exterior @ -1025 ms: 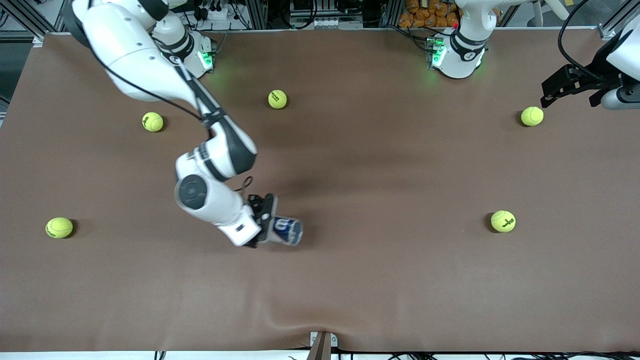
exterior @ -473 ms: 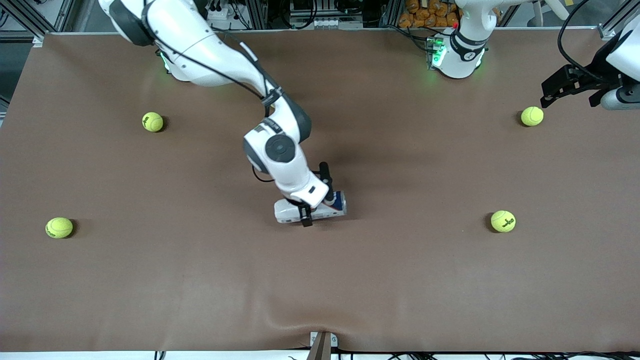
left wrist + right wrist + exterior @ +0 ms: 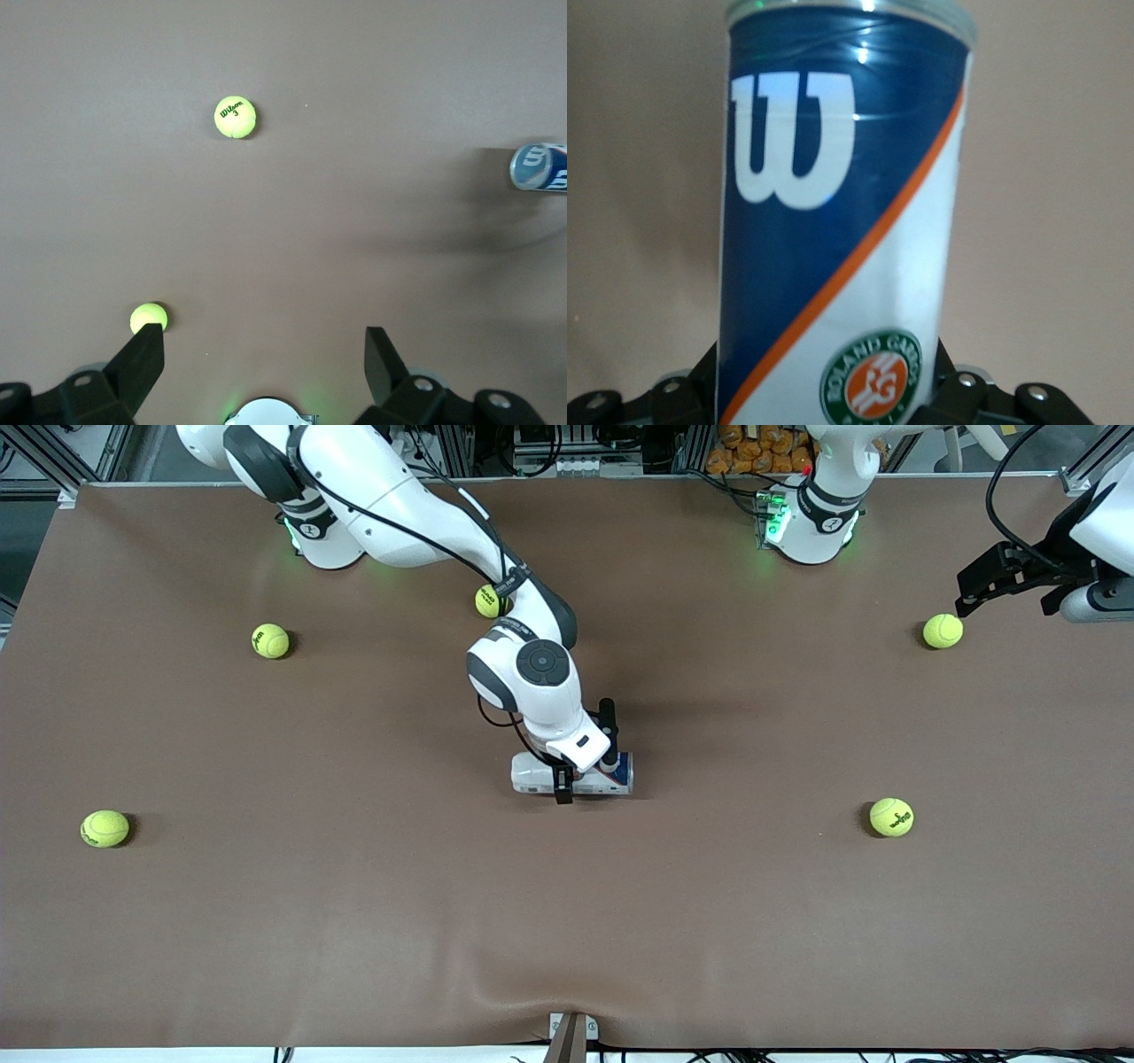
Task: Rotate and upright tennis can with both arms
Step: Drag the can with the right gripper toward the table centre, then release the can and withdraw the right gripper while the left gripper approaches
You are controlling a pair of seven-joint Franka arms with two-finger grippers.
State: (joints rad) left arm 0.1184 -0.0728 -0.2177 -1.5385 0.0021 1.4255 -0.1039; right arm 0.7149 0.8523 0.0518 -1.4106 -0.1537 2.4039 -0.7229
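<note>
The tennis can (image 3: 532, 773) lies on its side at the table's middle, held crosswise by my right gripper (image 3: 585, 757), which is shut on it. I cannot tell whether the can touches the table. In the right wrist view the can (image 3: 842, 221) fills the frame between the jaws of the right gripper (image 3: 828, 390), with its white "W" on dark blue. My left gripper (image 3: 974, 593) hangs open and empty over the left arm's end of the table. Its wrist view shows that open gripper (image 3: 261, 341) and the can's end (image 3: 539, 166) farther off.
Several tennis balls lie on the brown table. One ball (image 3: 943, 631) lies just below the left gripper. Another ball (image 3: 891, 817) is nearer the front camera. A third ball (image 3: 492, 600) is partly hidden by the right arm. Two more balls (image 3: 270, 640) (image 3: 104, 828) lie toward the right arm's end.
My right arm has carried the can toward the left arm's end and farther from the front camera, turning it to lie along the table's length. The left arm has barely moved.
</note>
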